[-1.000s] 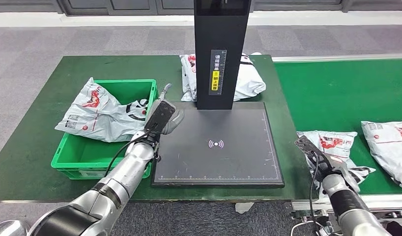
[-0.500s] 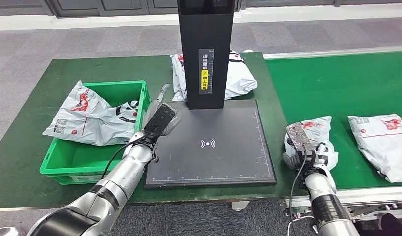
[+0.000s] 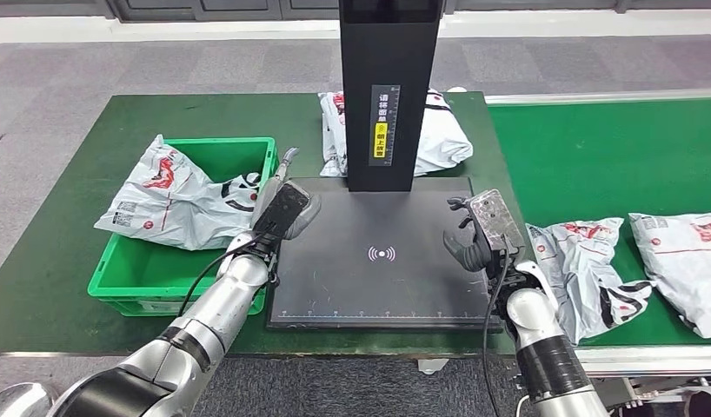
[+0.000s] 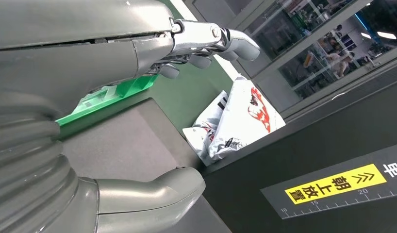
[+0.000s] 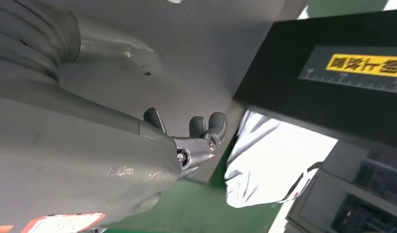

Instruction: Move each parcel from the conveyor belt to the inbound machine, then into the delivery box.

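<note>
Green surface (image 3: pixel 56 287) carries scanner pad (image 3: pixel 382 287) and bin (image 3: pixel 135 287); both hands, left (image 3: pixel 287 208) and right (image 3: pixel 482 234), hover empty, left open-fingered, right with fingers curled; parcel (image 3: pixel 587 269) beside right.

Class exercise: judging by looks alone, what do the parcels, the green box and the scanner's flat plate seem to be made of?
Parcels: thin glossy plastic film, probably; they crumple and shine. Green box: rigid moulded plastic, with a smooth uniform colour and thick rim. Scanner plate: matte dark panel with printed ruler marks; plastic or coated metal, cannot tell which.
</note>
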### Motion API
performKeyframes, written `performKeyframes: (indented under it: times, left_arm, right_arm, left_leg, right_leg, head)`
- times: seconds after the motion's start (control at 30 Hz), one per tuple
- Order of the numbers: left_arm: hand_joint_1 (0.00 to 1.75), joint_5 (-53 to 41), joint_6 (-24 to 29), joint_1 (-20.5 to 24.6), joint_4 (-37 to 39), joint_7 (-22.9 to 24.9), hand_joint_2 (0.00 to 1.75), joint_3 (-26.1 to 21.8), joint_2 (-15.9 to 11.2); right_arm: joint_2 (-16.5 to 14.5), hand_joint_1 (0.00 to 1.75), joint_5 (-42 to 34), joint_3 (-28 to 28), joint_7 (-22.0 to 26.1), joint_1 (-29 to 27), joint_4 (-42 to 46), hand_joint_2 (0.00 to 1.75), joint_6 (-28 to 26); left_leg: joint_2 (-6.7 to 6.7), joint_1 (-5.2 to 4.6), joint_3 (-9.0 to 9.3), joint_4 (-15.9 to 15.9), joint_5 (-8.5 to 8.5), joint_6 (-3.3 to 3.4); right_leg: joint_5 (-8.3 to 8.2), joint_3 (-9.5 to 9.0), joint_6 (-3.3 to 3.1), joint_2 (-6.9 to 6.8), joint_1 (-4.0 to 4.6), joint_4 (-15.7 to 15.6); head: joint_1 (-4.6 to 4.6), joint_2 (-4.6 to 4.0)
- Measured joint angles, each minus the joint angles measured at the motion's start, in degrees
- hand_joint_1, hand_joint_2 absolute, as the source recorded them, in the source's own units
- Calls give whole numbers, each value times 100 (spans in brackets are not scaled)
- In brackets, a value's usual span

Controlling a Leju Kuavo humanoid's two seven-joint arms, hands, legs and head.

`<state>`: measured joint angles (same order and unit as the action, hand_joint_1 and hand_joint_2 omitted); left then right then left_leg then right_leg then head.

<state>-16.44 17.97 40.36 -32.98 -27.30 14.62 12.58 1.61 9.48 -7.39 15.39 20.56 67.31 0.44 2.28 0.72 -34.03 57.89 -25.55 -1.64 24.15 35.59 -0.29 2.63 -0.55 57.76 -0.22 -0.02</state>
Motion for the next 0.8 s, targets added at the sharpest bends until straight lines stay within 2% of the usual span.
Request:
performKeyframes:
  times: [0.2,0.4,0.47,0.53,0.6,0.7,0.8]
  left_arm:
    - [0,3,-27,2,2,-28,175,-2,3]
    - [0,35,-70,93,29,-47,175,-2,122]
    - [0,56,-70,145,55,-44,175,-2,171]
    - [0,78,-69,187,78,-42,175,-2,207]
    - [0,89,-63,207,93,-42,175,-2,222]
    - [0,102,-51,209,104,-35,175,-2,207]
    - [0,138,-34,201,109,-35,175,-3,164]
  right_arm:
    - [-70,175,-28,-274,124,75,98,175,197]
    - [-378,175,-85,-1074,-84,558,60,175,255]
    - [-468,87,-170,-1337,-149,787,-47,175,221]
    - [-525,0,-196,-1544,-184,971,-181,87,102]
    - [-544,0,-121,-1689,-256,1060,-322,0,-233]
    - [-464,0,120,-1744,-364,1076,-555,0,-936]
    - [-224,0,323,-1726,-414,1041,-795,0,-1434]
  left_leg:
    - [3,-11,-9,4,2,16]
    - [5,-17,-11,5,5,15]
    - [6,-17,-11,5,7,13]
    - [7,-17,-10,5,8,11]
    - [11,-18,-10,5,8,12]
    - [19,-18,-12,6,8,14]
    - [20,-19,-14,10,4,22]
  right_leg:
    - [0,2,11,-9,-10,0]
    - [-2,7,13,-11,-9,0]
    - [-2,7,13,-11,-9,0]
    - [-2,6,13,-11,-8,0]
    - [-2,6,13,-12,-8,0]
    - [-2,6,14,-19,-9,-1]
    - [-2,5,16,-23,-11,-4]
  head:
    - [0,1]
    - [-2,1]
    - [-2,0]
    - [-2,1]
    - [-2,1]
    - [-2,1]
    - [-2,0]
